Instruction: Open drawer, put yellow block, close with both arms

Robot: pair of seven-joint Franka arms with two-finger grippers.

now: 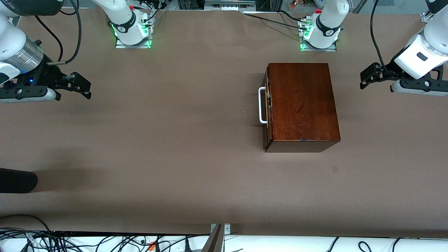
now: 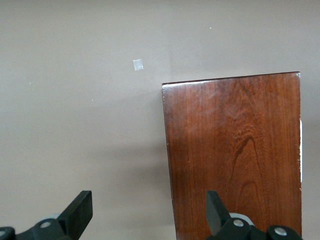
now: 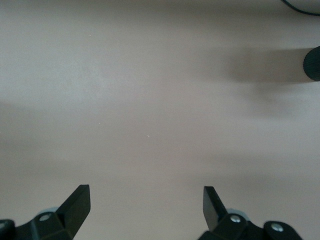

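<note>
The dark reddish-brown wooden box (image 1: 302, 101) stands on the table toward the left arm's end. Its drawer (image 1: 267, 106) is pushed in, with the white bar handle (image 1: 261, 105) facing the right arm's end. The yellow block is not in any view. My left gripper (image 1: 369, 75) is open and empty, up in the air beside the box at the left arm's end. In the left wrist view (image 2: 149, 212) it hangs over the box's edge (image 2: 235, 150). My right gripper (image 1: 84, 85) is open and empty over bare table at the right arm's end; the right wrist view (image 3: 146, 210) shows it too.
A black rounded object (image 1: 17, 180) juts in at the right arm's end, nearer the camera; it also shows in the right wrist view (image 3: 312, 62). A small pale mark (image 1: 335, 168) lies on the brown table nearer the camera than the box. Cables run along the table's near edge.
</note>
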